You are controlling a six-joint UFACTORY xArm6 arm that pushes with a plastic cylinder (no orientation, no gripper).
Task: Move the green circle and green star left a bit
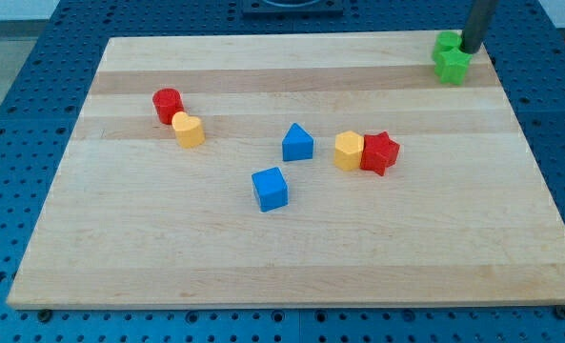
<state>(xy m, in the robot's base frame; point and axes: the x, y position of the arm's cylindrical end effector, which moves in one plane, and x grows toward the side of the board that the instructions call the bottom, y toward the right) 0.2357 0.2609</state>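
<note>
We had no jaws to speak of on this arm, only the dark rod, so there was nothing released or clenched to tell. Our rod came down from the view's top right, and my tip (470, 50) stood at the far right corner of the table (263, 257), touching or just beside the right side of the two green blocks.

The two green blocks sat pressed together in that top right corner. The upper one, the green circle (446, 43), lay just left of my tip; the lower one, the green star (452, 65), touched it from below and reached slightly further toward the view's bottom. Their shapes could be made out at this size, and we could tell which was the circle and which the star.

The other blocks lay well apart from that pair. Near the view's left, a red cylinder (168, 104) touched a yellow block (189, 130) set just below and to its right. Around the middle stood a blue triangle (297, 143), with a blue cube (271, 188) below it and a little to the left, the two not touching. To the right of the triangle, a yellow hexagon-like block (349, 151) touched a red star (380, 152) on its right side.
</note>
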